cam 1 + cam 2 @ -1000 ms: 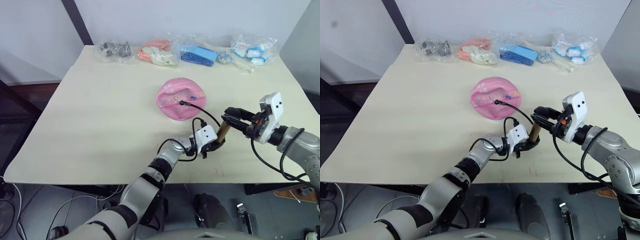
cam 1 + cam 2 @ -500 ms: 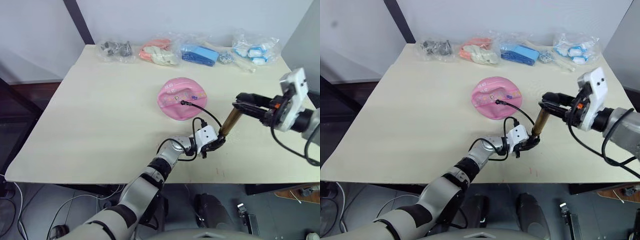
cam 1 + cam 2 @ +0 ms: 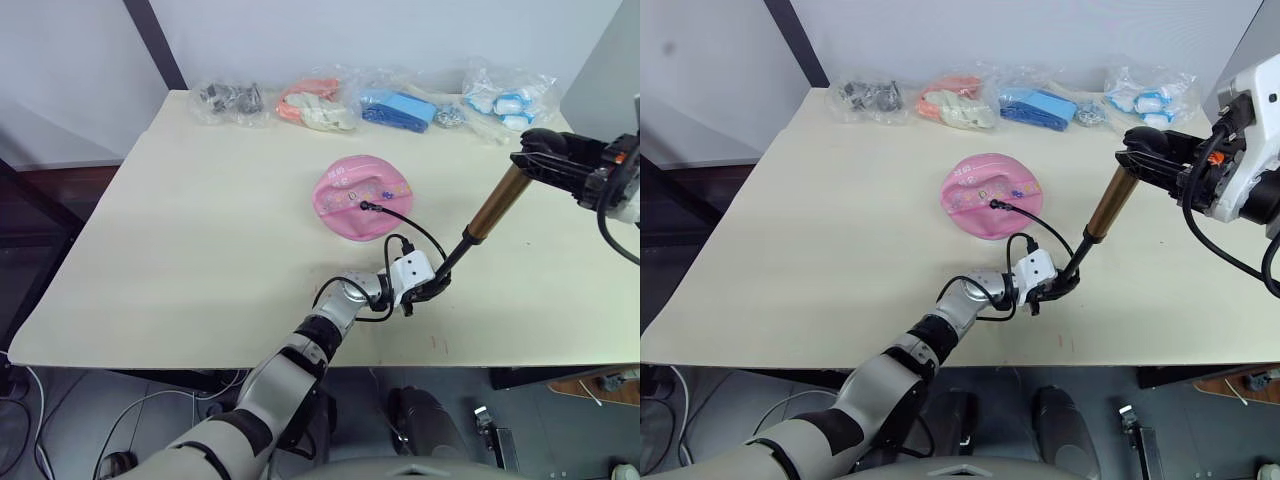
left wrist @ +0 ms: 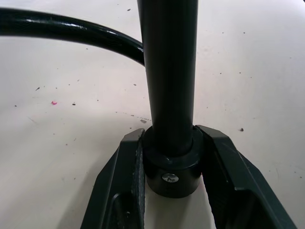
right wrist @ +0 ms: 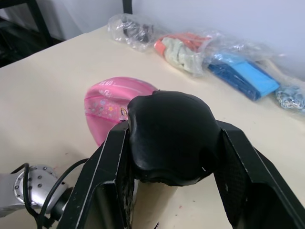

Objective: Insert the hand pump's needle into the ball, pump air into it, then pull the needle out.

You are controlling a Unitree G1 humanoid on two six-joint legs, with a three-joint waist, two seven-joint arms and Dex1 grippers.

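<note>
Clamping the black base of the hand pump against the table with the left gripper, jaws closed on it, same spot as a second ago. Gripping the black T-handle in the right gripper, jaws shut around it, now drawn far up and to the right, exposing a thin black rod below the bronze tube. Lying limp mid-table, unmoved, the ball, with the needle seated in its valve and the hose looping back to the pump.
</note>
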